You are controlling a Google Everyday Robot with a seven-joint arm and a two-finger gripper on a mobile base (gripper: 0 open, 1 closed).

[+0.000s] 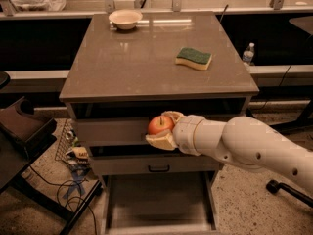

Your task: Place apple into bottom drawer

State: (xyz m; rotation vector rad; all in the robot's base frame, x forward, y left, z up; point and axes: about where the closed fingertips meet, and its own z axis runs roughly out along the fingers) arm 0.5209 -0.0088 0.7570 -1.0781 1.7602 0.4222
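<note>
The red-orange apple point(160, 125) with a dark stem sits between the tan fingers of my gripper point(161, 129), which is shut on it. The gripper holds it in front of the upper drawer fronts, above the bottom drawer point(159, 199). The bottom drawer is pulled out, a wide grey tray low in the view, and nothing shows in it. My white arm point(244, 148) reaches in from the right.
A green-and-yellow sponge point(194, 58) and a white bowl point(125, 18) lie on the brown cabinet top point(146, 58). The middle drawer has a black handle point(159, 169). A dark chair point(22, 131) and cables stand at the left, a water bottle point(248, 54) at the right.
</note>
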